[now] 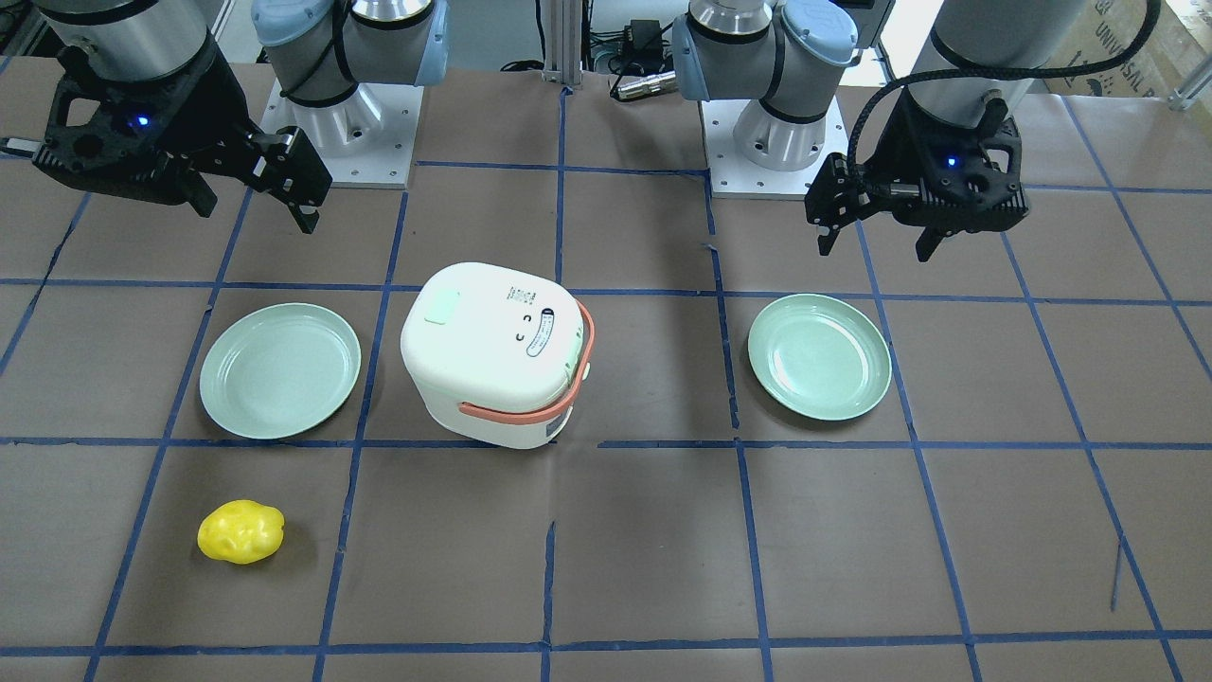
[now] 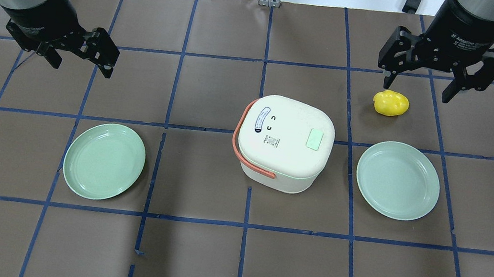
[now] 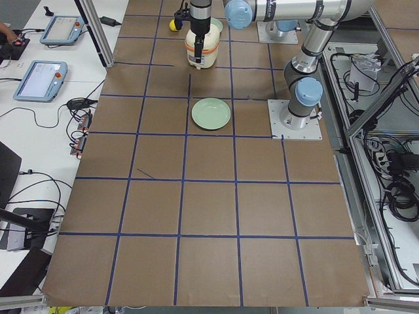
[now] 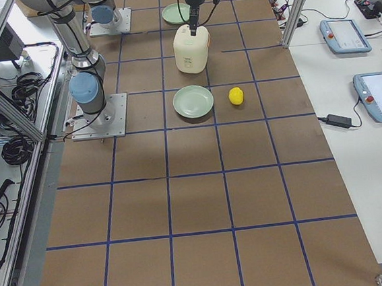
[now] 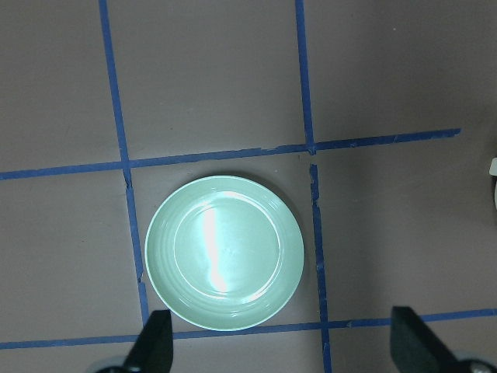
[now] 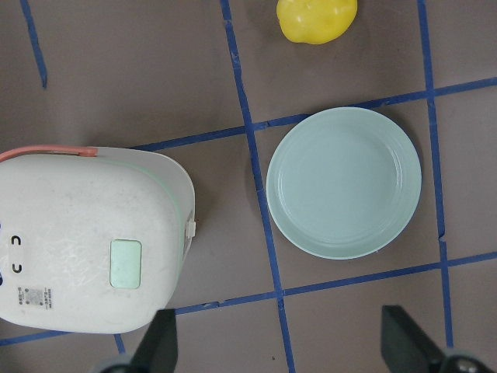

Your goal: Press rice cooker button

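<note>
The white rice cooker (image 2: 282, 143) stands mid-table with its lid shut, its salmon handle (image 2: 240, 133) toward my left. A mint-green button (image 2: 314, 140) sits on the lid and also shows in the right wrist view (image 6: 126, 263). The cooker's inner pot is hidden. My left gripper (image 2: 81, 69) is open and empty, hovering far left of the cooker and above a plate (image 5: 224, 252). My right gripper (image 2: 416, 91) is open and empty, hovering to the cooker's far right, nearer to me than the yellow object (image 2: 391, 103). The front view shows the cooker (image 1: 492, 350) between both grippers.
Two mint-green plates lie on either side of the cooker, one on my left (image 2: 104, 160) and one on my right (image 2: 398, 180). A yellow lumpy object (image 1: 240, 531) lies beyond the right plate. Blue tape lines grid the brown table (image 2: 191, 256).
</note>
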Controlling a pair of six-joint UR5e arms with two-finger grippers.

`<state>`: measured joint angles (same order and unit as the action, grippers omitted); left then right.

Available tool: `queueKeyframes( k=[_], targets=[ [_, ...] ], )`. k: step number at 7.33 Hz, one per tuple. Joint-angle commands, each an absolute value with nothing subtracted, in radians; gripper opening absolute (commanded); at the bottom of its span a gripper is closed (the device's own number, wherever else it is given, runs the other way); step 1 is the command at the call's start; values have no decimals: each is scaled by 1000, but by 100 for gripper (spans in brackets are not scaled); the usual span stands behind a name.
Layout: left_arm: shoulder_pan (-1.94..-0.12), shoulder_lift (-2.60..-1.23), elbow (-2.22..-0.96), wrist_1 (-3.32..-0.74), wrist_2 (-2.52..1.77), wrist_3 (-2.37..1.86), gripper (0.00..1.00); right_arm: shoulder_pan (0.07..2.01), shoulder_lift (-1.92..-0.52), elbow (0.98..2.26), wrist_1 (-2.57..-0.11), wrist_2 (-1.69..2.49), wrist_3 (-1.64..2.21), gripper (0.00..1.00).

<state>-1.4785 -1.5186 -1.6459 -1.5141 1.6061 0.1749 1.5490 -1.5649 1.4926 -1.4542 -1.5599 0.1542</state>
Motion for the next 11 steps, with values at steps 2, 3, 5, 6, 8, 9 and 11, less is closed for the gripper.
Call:
queueKeyframes(
  k=[2, 3, 5, 6, 8, 9, 11],
  targets=[
    [-1479, -1519, -1646, -1514, 1606, 175, 100, 1549, -1571, 1505, -1456, -1513, 187, 35],
    [-1479, -1519, -1646, -1514, 1606, 175, 100, 1551, -1571, 1505, -1456, -1506, 211, 21],
    [-1479, -1519, -1646, -1514, 1606, 175, 100, 1555, -1566, 1503, -1457, -1491, 219, 13],
    [-1479, -1519, -1646, -1514, 1606, 175, 100, 1581, -1566, 1506, -1456, -1480, 219, 13],
    [-1479, -1519, -1646, -1514, 1606, 175, 100, 1659, -1511, 1508, -1488, -1480, 232, 12],
    [-1479, -1519, -1646, -1514, 1606, 175, 100, 1687, -1499, 1509, -1496, -1479, 270, 11],
    [-1479, -1519, -1646, -1514, 1606, 175, 100, 1706, -1497, 1595, -1572, -1476, 302, 10]
  ],
)
